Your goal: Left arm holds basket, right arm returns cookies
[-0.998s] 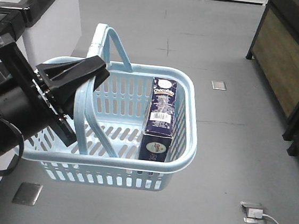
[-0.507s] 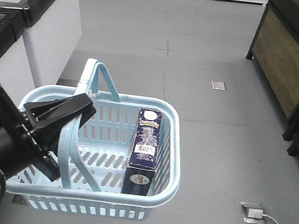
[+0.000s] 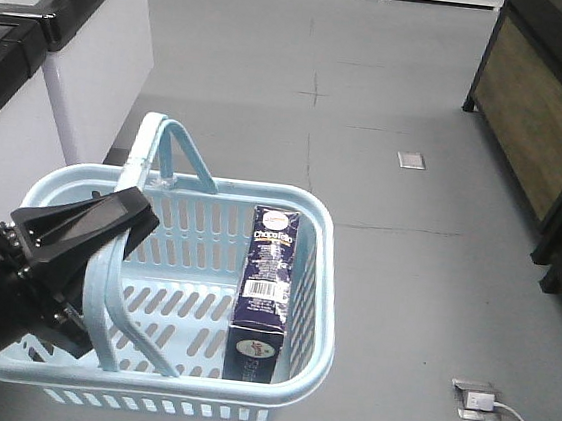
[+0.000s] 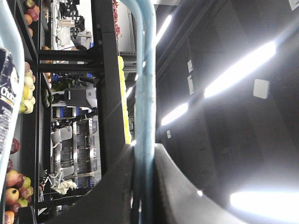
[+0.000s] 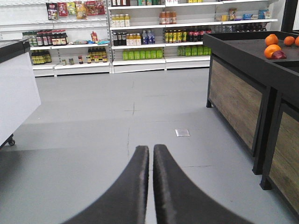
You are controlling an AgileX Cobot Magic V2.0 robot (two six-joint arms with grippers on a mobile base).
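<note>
The light blue basket hangs over the grey floor, carried by one hoop handle. My left gripper is shut on that handle; in the left wrist view the blue handle runs straight between the two black fingers of the left gripper. The dark navy cookies carton stands leaning inside the basket on its right side, and its edge shows in the left wrist view. The second handle sticks up at the back. My right gripper is shut on nothing, pointing over bare floor, away from the basket.
A white cabinet stands at the left and a dark wooden display stand at the right. A floor socket with a cable lies at the lower right. Stocked shelves line the far wall; oranges sit on the stand.
The basket and my left gripper have shifted left and lower in the front view, with the cookies carton riding inside. The grip on the handle is unchanged.
</note>
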